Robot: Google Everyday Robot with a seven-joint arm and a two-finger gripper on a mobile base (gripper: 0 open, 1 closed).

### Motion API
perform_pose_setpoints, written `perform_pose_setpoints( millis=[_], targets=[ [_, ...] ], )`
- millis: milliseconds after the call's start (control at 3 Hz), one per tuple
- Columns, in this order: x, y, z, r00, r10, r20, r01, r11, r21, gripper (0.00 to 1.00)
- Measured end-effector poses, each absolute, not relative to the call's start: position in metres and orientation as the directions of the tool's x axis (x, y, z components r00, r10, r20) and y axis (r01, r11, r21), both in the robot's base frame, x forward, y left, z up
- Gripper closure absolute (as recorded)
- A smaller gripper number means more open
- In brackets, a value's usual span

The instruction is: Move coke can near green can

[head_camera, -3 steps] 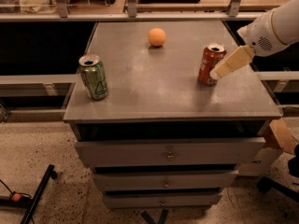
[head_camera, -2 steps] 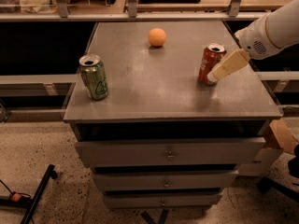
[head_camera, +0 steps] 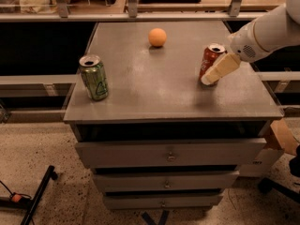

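The red coke can stands upright at the right side of the grey cabinet top. The green can stands upright near the front left corner, far from the coke can. My gripper comes in from the right on a white arm. Its cream tip lies against the front right of the coke can and covers the can's lower right. The coke can rests on the top.
An orange ball lies at the back middle of the top. The cabinet has drawers below. A cardboard box sits at the right on the floor, and a black stand leg at the lower left. A railing runs behind.
My gripper has moved left and slightly down, closer against the coke can. Both cans and the ball have stayed in place.
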State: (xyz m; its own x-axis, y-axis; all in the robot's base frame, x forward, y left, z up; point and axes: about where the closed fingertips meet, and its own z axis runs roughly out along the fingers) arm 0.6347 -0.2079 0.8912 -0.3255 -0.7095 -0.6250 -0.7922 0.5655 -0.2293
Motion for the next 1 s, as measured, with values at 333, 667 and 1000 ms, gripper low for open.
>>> perform_pose_setpoints(
  millis=[333, 667, 1000],
  targets=[
    [0.635, -0.208, 0.891, -0.325, -0.71, -0.625, -0.792, 0.565, -0.229, 0.0],
    [0.635, -0.201, 0.89, -0.29, -0.725, -0.624, -0.811, 0.533, -0.242, 0.17],
    [0.632, -0.197, 0.889, -0.274, -0.732, -0.623, -0.823, 0.514, -0.242, 0.41]
  ],
)
